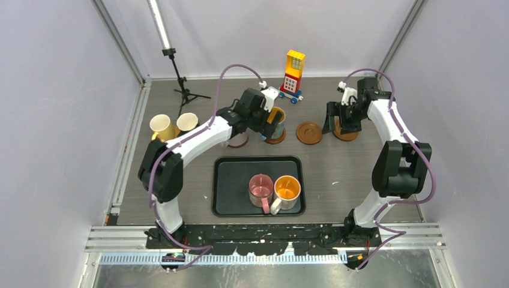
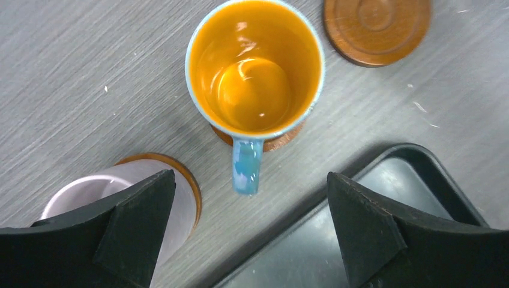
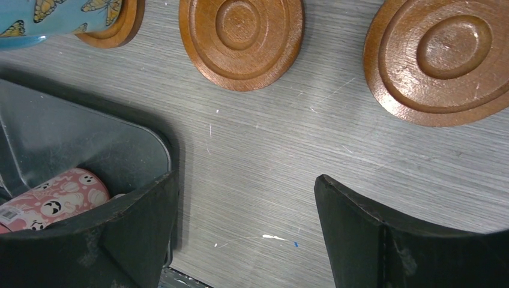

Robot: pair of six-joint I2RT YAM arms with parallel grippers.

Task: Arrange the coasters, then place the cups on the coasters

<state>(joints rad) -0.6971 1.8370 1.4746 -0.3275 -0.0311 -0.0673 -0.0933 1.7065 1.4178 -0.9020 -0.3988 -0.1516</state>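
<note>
A blue cup (image 2: 255, 66) with an orange inside stands on a coaster (image 2: 282, 141), its handle pointing at my left gripper (image 2: 250, 180). That gripper is open, its fingers wide on either side of the handle end and touching nothing. Beside it a pale lilac cup (image 2: 90, 189) sits on another coaster (image 2: 180, 171). Two bare coasters (image 3: 242, 39) (image 3: 441, 57) lie further right. My right gripper (image 3: 246, 180) hangs open and empty over the table just in front of them. A pink cup (image 1: 260, 189) and a whitish cup (image 1: 287, 191) stand in the tray. Two cream cups (image 1: 161, 127) (image 1: 187, 123) stand at far left.
The black rectangular tray (image 1: 231, 192) lies at the middle front, its corner close under both grippers. A toy house on wheels (image 1: 293, 75) stands at the back behind the blue cup. A small black tripod (image 1: 183, 90) stands at the back left.
</note>
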